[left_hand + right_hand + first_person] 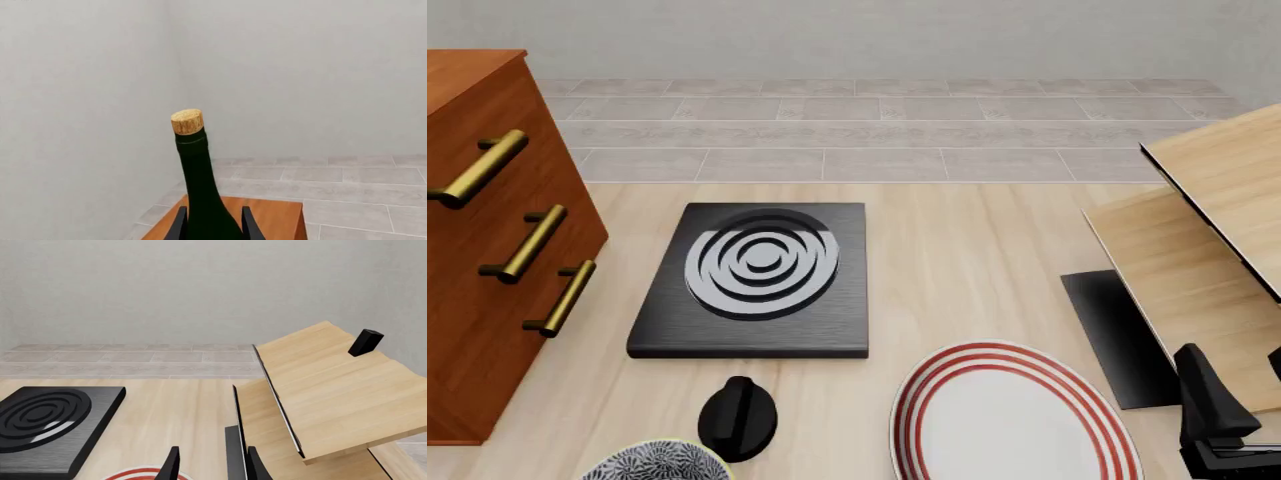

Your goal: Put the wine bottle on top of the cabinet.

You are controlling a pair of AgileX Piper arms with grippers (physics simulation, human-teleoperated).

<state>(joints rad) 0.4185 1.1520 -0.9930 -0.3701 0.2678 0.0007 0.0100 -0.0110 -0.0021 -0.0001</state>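
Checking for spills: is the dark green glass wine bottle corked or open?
Corked. A tan cork sits in the neck of the dark green glass wine bottle.

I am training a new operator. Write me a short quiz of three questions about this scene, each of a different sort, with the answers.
1. True or false: the right gripper holds the tall dark green glass wine bottle with the tan cork.
2. Multiple choice: how many brass bar handles show on the front of the large reddish-brown wooden cabinet? A two, B three, C four.
3. Fill in: the round white plate has ___ rings near its rim.

Key: 1 false, the left gripper grips it and the right one is open and empty. 2 B. 3 red.
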